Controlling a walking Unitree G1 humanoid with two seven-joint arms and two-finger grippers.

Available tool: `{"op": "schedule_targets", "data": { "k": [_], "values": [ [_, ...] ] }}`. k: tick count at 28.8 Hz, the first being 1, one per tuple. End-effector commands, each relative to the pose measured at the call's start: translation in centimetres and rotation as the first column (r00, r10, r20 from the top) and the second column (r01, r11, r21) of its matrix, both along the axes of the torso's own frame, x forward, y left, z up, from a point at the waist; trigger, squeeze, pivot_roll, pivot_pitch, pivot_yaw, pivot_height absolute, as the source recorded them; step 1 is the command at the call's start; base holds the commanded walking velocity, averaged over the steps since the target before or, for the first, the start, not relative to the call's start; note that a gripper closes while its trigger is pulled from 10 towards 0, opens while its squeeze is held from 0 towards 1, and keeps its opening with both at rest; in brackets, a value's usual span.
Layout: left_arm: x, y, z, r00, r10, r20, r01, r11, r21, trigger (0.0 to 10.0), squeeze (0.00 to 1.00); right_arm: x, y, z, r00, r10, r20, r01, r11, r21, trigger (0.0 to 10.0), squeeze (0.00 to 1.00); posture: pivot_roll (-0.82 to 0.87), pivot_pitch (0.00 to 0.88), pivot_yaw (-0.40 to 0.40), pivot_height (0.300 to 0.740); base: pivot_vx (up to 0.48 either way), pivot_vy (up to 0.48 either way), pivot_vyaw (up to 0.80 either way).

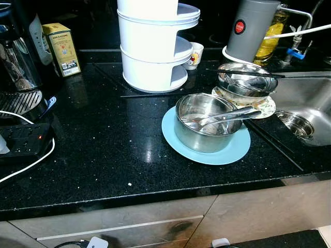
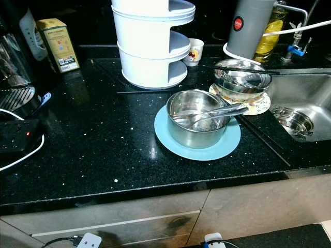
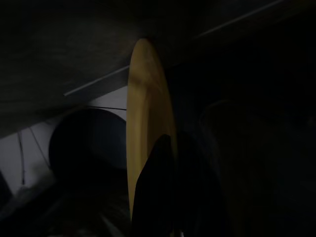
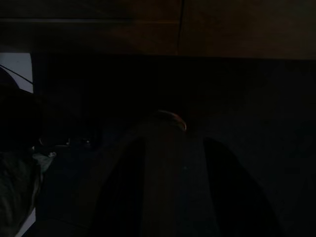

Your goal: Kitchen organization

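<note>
Left wrist view: gripper (image 3: 170, 197) gripping yellow plate (image 3: 143, 113).

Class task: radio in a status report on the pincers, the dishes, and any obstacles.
Left pincer low beside a yellow object; grip unclear. Steel pot with utensils on blue plate, steel bowl stacked behind. White tiered rack close by.
</note>
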State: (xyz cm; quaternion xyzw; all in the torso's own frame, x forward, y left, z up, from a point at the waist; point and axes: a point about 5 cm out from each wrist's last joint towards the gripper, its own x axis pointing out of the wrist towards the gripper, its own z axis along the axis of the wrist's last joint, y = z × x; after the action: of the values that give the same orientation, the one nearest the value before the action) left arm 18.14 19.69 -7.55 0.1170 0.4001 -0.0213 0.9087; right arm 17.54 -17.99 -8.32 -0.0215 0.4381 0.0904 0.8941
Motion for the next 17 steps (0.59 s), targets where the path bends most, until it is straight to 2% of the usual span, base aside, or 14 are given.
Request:
{"op": "schedule_targets", "data": {
  "k": [1, 7, 17],
  "values": [
    [0.2, 0.2, 0.1, 0.999, 0.043, 0.027, -0.043, 0.999, -0.014, 10.0, 0.00, -1.7, 0.1, -0.8, 0.998, -0.006, -0.068, 0.005, 1.000, -0.008, 10.0, 0.00, -0.03, 0.180, -0.034, 0.740, 0.000, 0.000, 0.00],
    [0.5, -0.5, 0.4, 0.998, -0.034, 0.046, 0.035, 0.999, -0.030, 10.0, 0.00, -1.8, -0.1, -0.9, 0.997, -0.026, -0.066, 0.025, 0.999, -0.021, 10.0, 0.00, -0.03, 0.185, -0.034, 0.740, 0.000, 0.000, 0.00],
    [1.0, -0.9, 0.6, 0.997, -0.046, 0.065, 0.049, 0.997, -0.060, 10.0, 0.00, -1.9, -0.3, -0.9, 0.997, -0.035, -0.068, 0.034, 0.999, -0.026, 10.0, 0.00, -0.04, 0.192, -0.032, 0.740, 0.000, -0.335, 0.00]
  ]
}}
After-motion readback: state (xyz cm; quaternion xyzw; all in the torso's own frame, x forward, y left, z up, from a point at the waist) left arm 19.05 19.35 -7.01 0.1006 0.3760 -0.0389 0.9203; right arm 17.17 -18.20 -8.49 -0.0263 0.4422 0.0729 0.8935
